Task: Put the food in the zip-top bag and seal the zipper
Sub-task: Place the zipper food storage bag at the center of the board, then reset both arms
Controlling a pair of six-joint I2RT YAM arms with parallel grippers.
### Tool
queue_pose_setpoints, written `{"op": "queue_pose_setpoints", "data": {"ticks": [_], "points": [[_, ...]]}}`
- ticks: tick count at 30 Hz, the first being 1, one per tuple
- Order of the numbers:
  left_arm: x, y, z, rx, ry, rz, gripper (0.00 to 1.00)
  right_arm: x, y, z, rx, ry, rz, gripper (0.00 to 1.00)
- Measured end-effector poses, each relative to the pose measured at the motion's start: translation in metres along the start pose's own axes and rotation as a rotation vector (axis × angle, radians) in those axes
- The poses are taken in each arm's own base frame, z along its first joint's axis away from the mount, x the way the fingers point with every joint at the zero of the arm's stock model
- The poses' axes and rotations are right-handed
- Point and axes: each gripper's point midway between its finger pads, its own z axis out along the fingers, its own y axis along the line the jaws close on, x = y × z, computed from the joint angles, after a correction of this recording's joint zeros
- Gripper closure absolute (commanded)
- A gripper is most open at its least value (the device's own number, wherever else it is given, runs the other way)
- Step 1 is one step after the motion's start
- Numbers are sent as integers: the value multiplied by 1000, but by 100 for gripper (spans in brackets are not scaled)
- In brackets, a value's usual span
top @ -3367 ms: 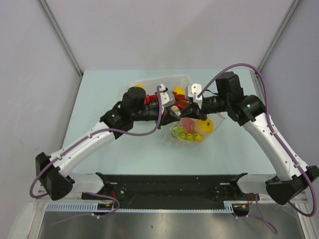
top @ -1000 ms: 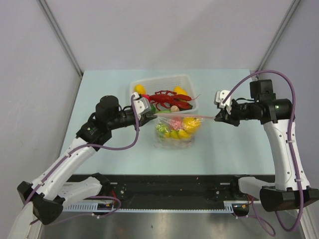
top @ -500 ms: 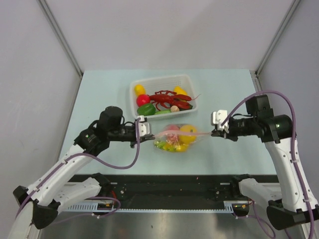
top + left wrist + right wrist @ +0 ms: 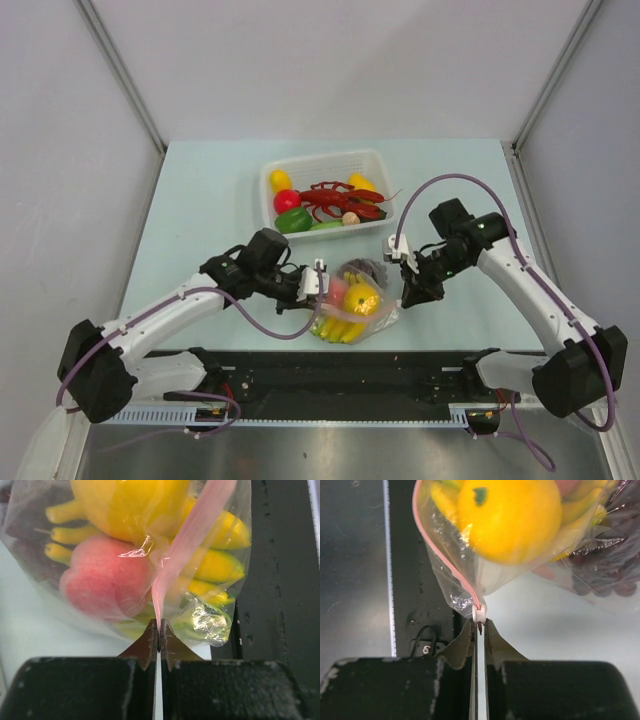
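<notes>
Both pairs of jaws are pinched shut on the zipper (image 4: 192,532) of the zip-top bag (image 4: 352,312), the left jaws at one end and the right jaws at the other, by a small white tab (image 4: 479,613). The bag holds the food (image 4: 105,580) and sits at the worktop's (image 4: 200,200) near edge, well apart from the white basket (image 4: 322,159).

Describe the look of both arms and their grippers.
The left arm and right arm have white link shells with black joints and black bases. A purple cable loops along each. The left gripper and right gripper have black bodies and dark pointed fingertips.
</notes>
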Motion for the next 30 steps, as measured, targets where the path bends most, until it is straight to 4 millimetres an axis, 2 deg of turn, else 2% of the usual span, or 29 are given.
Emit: {"op": "queue_pose_setpoints", "data": {"ticks": [3,7,8,9,10,11,12,14,15,17,20,23,26,27,30], "points": [[7,10,10,-22,8,7,100,5,-13,8,7,19,14,100],[13,26,12,-78,15,14,100,10,-28,5,51,35,-2,100],[14,29,11,-91,15,13,92,12,-30,3,60,37,-2,90],[15,32,10,-101,15,13,59,14,-31,1,67,41,-6,81],[16,33,9,-108,16,18,46,15,-31,0,69,44,-9,69],[18,34,7,-113,18,29,36,16,-29,-1,70,50,-14,43],[19,32,5,-114,24,30,24,17,-26,-3,71,59,-30,35],[17,28,-1,-116,22,34,10,15,-17,-5,73,65,-57,18],[15,26,-4,-117,16,33,1,13,-12,-7,78,62,-70,15],[7,18,-14,-116,-4,27,0,4,-1,-14,108,38,-111,6],[-17,17,-31,-150,-49,23,0,-14,10,-29,199,-29,-143,2],[-44,25,-49,-208,-104,-9,0,-32,6,-43,299,-90,-130,0],[-65,44,-66,-296,-162,-105,0,-46,-10,-54,390,-148,-65,0],[-70,56,-73,-335,-183,-157,0,-49,-21,-59,426,-169,-22,0],[-87,104,-103,-468,-244,-345,1,-53,-64,-81,541,-247,151,0]]}}
